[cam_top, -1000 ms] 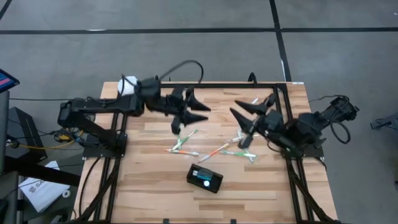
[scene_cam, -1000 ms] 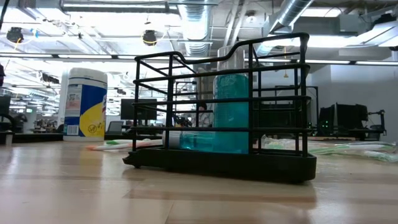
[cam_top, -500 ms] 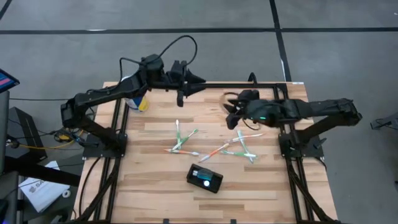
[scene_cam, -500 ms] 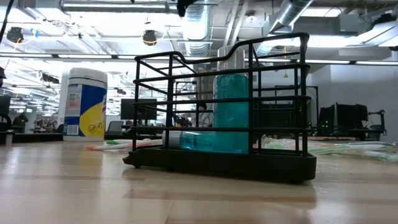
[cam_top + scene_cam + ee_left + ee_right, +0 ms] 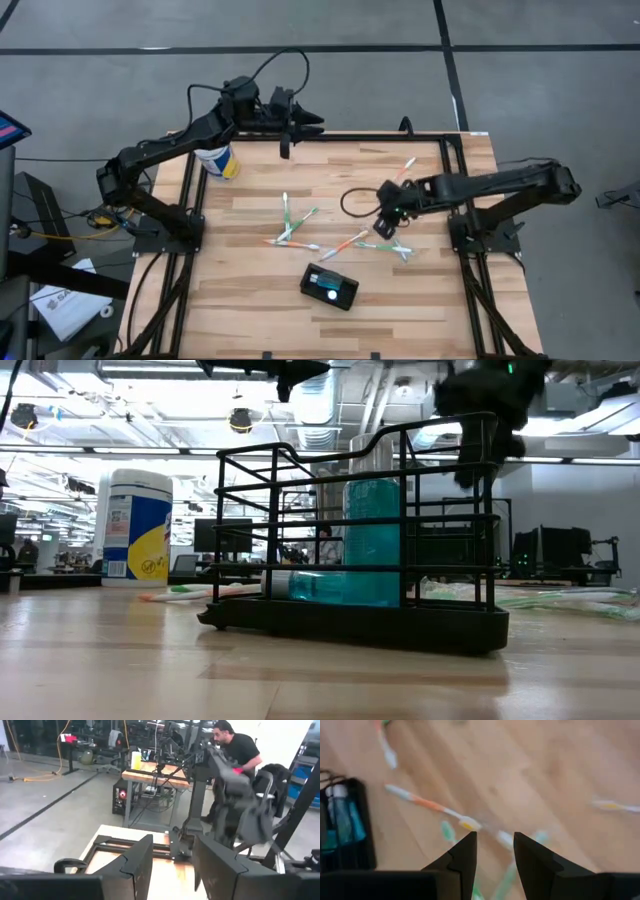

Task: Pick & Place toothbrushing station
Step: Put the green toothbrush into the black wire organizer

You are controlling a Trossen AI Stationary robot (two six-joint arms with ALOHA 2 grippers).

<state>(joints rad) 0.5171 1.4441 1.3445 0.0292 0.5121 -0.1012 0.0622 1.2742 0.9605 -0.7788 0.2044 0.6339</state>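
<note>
We see the right gripper [image 5: 386,212] hanging over the middle of the table [image 5: 250,310] with its fingers [image 5: 462,857] a little apart, holding nothing. Toothbrushes [image 5: 292,225] lie on the wood just under and beside it. The toothbrushing station [image 5: 329,287], a black wire rack, stands near the front edge, a bit left of that gripper. The left gripper [image 5: 292,122] is up at the far edge, fingers apart and empty. A white canister [image 5: 216,160] stands at the far left corner.

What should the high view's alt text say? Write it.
From above, the right gripper hovers open over scattered toothbrushes on a wooden table; the toothbrushing station sits apart, untouched, and the left gripper waits above the table's edge.
</note>
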